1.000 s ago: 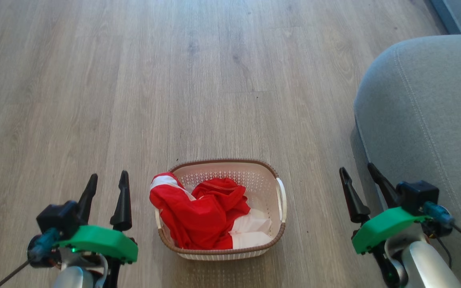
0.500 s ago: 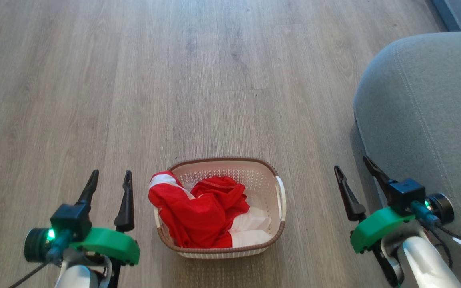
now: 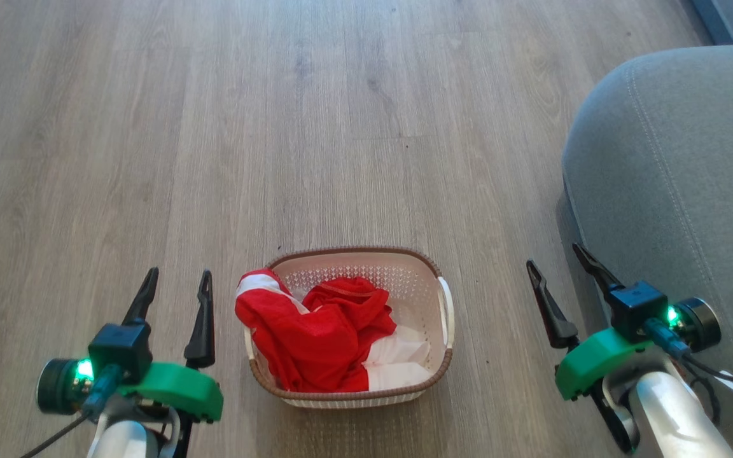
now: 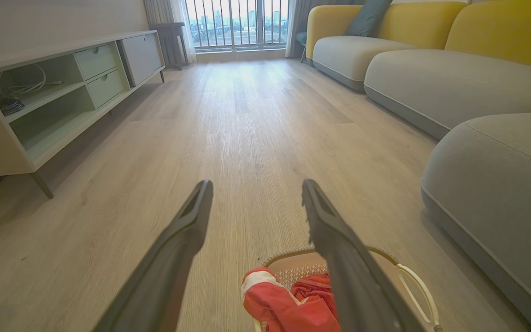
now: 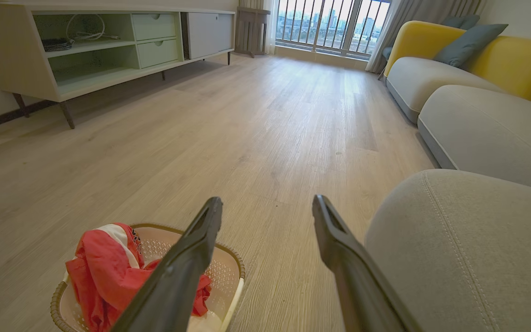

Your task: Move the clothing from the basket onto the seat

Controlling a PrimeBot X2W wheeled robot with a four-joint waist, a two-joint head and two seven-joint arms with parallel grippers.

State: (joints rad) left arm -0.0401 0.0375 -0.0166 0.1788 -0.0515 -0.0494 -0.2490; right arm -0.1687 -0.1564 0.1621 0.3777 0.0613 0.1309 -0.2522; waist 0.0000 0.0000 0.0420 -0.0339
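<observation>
The cream basket (image 3: 427, 270) with a brown rim stands on the wooden floor at the bottom centre of the head view. Red and white clothing (image 3: 319, 337) is piled in it and hangs over its left rim. The grey seat (image 3: 678, 165) rises at the right. My left gripper (image 3: 177, 282) is open just left of the basket, nothing between its fingers. My right gripper (image 3: 554, 257) is open between basket and seat. The left wrist view shows the clothing (image 4: 284, 304), basket (image 4: 293, 263) and seat (image 4: 500, 175); the right wrist view shows the clothing (image 5: 104, 267), basket (image 5: 233, 267) and seat (image 5: 468, 240).
A low pale cabinet (image 4: 39, 87) with open shelves and drawers lines the left wall. Grey and yellow sofa sections (image 4: 431, 60) stretch along the right toward a balcony window (image 4: 238, 23). Open wooden floor (image 3: 277, 127) lies ahead of the basket.
Both grippers have crept slightly forward and turned a little at the wrist, staying open. The head view has shifted slightly; basket and clothing lie as before.
</observation>
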